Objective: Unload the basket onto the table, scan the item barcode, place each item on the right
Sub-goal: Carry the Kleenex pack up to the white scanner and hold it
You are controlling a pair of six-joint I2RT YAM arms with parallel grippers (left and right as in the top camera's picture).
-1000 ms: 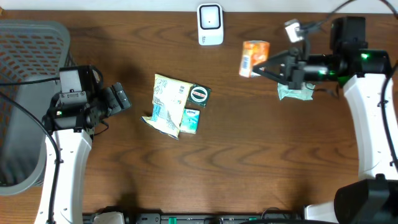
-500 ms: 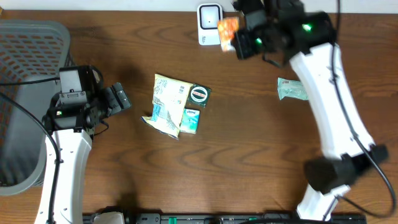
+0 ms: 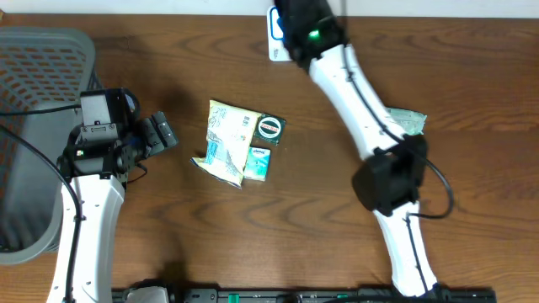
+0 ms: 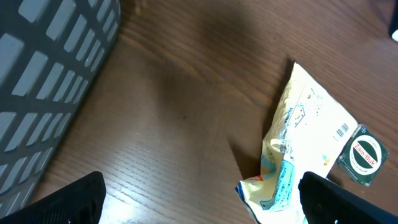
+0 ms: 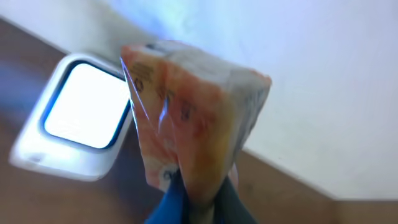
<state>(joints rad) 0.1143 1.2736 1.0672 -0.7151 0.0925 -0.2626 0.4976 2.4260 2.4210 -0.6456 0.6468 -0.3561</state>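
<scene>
One thing sits in our right pincer [image 5: 202,199], clenched tight: the orange packet [image 5: 186,112], held up just beside the white scanner [image 5: 81,115] at the back of the desk [image 3: 278,244]. We think we are at the scanning step. Next we must turn its barcode to face the scanner. Our left pincer [image 3: 164,132] hangs open, empty.

Five items, one scanner [image 5: 81,118] and one basket [image 3: 42,34] are counted.
One orange packet [image 5: 186,112] is seen beside the scanner; one cream pouch [image 3: 226,139], one square dark green box and one teal carton [image 3: 258,162] are clustered in front of it; one pale green packet [image 3: 408,120] is found to its front right, the basket far to its left.
</scene>
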